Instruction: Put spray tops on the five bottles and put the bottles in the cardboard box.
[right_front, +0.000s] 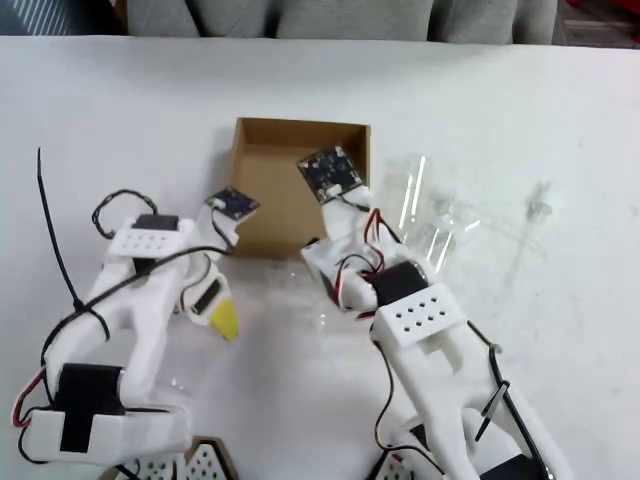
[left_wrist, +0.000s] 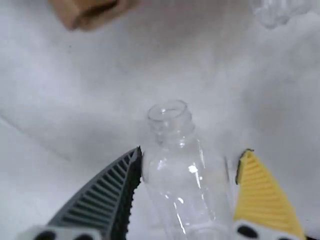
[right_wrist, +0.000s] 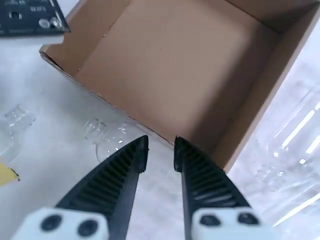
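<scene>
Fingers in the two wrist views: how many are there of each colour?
Black fingers: 3, two on the right gripper and one on the left gripper.
Yellow fingers: 1, on the left gripper.
Total: 4.

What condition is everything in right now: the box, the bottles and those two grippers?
Brown cardboard box: open, nothing seen inside.
Clear plastic bottle: uncapped, lying on its side.
Left gripper: open, astride that bottle.
Right gripper: slightly open, empty.
Second clear bottle beside the box: uncapped, lying down.
</scene>
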